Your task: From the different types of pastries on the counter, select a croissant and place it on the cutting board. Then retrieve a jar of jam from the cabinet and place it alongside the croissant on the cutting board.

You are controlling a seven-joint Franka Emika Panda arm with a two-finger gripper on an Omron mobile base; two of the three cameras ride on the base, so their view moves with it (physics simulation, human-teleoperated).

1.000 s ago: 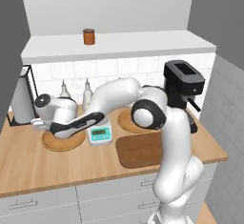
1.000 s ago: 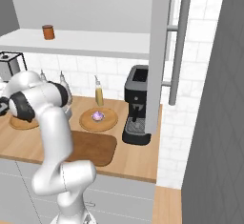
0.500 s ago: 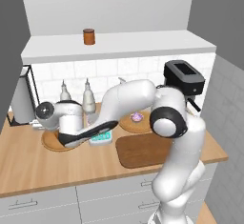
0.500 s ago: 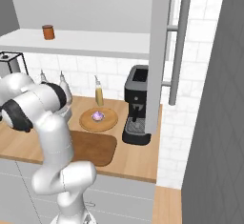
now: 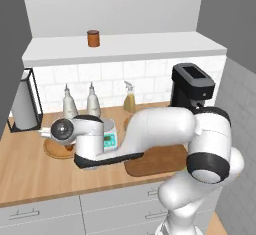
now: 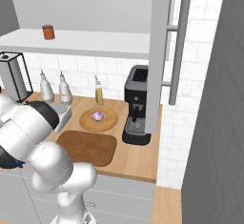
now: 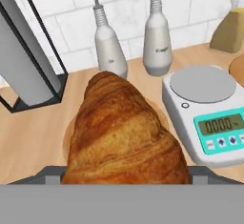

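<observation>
Left of the kitchen scale (image 7: 205,108), the croissant (image 7: 125,132) is held above a round wooden plate (image 5: 55,150) – the hand (image 5: 67,144) closed on it, gripping it between the fingers.

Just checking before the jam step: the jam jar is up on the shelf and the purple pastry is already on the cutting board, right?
Not quite. The jam jar is on the shelf, but the right base view shows the purple pastry on a round wooden plate; the cutting board holds nothing.

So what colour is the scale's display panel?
Teal, on a white scale; clearest in the hand view.
</observation>
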